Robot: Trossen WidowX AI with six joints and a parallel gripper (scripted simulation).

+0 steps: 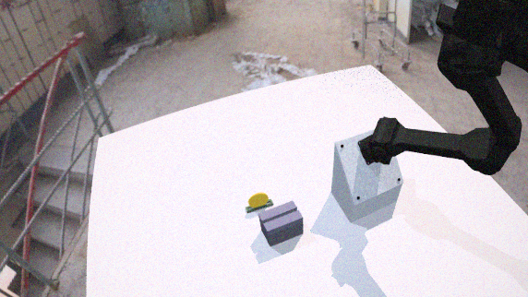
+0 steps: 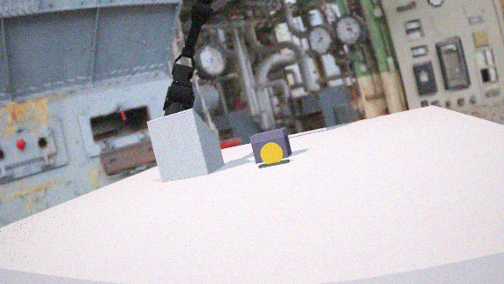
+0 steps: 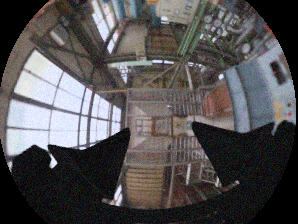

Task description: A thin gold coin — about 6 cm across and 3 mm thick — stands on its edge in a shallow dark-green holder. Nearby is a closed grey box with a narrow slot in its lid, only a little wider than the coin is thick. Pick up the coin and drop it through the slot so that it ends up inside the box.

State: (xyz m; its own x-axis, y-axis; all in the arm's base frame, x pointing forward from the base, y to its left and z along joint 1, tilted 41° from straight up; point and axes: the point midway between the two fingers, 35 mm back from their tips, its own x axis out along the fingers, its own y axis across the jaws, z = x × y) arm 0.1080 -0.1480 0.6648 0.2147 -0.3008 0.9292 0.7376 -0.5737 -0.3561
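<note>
White flat tabletop (image 1: 208, 152); industrial room w/ gauges, pipes behind. My black pincer (image 1: 369, 152) is spread wide, holding nothing. Round gold coin (image 1: 258, 200) upright in dark-green holder (image 1: 258, 207), close to grey slotted box (image 1: 281, 222).

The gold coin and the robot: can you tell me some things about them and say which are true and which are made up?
1. The gold coin stands upright in its green holder. True.
2. The gripper grips the coin. False: its jaws are open and hold nothing, away from the coin.
3. The grey box sits right next to the coin. True.
4. The box lid has a round hole. False: it has a long narrow slot.
5. The arm's base is on the big pale block. True.
</note>
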